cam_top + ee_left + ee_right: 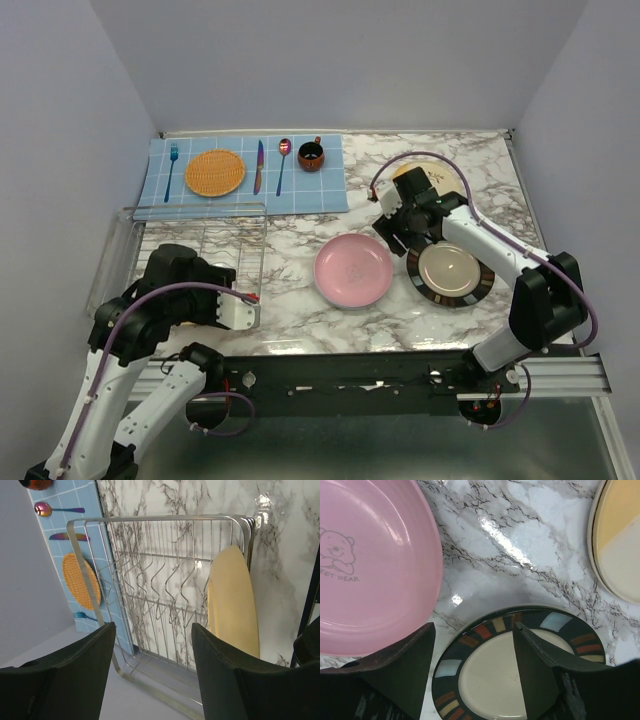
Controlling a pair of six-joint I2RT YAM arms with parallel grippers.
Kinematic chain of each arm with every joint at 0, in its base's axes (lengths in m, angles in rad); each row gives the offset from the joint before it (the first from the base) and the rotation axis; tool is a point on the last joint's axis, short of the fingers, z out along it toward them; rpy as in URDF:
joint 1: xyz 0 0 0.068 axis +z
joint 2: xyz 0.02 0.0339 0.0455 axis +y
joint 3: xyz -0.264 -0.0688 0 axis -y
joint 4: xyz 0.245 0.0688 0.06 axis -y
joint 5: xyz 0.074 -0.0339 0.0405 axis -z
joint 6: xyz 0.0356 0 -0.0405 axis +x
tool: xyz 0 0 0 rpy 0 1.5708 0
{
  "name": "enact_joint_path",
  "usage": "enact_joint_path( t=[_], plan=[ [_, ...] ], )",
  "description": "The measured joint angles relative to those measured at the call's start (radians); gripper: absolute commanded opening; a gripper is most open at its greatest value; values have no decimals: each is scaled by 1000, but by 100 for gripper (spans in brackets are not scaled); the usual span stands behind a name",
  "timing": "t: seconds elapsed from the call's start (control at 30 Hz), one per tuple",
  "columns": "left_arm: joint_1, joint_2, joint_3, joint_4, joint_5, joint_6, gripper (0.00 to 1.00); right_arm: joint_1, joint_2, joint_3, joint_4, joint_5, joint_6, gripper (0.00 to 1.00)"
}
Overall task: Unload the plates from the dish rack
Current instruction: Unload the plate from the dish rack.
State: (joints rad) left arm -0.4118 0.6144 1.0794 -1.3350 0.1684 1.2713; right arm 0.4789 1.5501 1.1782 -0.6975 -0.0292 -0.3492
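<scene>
Three plates lie flat on the marble worktop (300, 235): a pink plate (353, 270), a black-rimmed plate (450, 272) just beside it, and a cream-and-yellow plate (620, 550) near them. One yellow plate (232, 600) stands on its edge at one end of the dish rack (165, 518). The left end effector (153, 629) and right end effector (473, 626) both have their fingers spread apart, holding nothing.

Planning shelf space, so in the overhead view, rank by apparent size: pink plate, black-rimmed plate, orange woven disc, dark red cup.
1. pink plate and black-rimmed plate: they look about alike, so unranked.
2. orange woven disc: clearly smaller, though farther from the camera.
3. dark red cup: smallest.
</scene>
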Motion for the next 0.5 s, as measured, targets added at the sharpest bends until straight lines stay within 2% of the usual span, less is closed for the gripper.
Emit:
enact_joint_path(
  t=[0.33,0.43,0.5],
  plan=[
    [0,-55,-32,-3,20,77,68,1,42,0,13,-37,-9,71],
    [0,-16,-14,-6,-1,25,67,21,41,35,-4,-78,-19,71],
    [0,-6,-2,-5,-9,-33,66,77,30,84,-9,-93,-32,71]
  ],
)
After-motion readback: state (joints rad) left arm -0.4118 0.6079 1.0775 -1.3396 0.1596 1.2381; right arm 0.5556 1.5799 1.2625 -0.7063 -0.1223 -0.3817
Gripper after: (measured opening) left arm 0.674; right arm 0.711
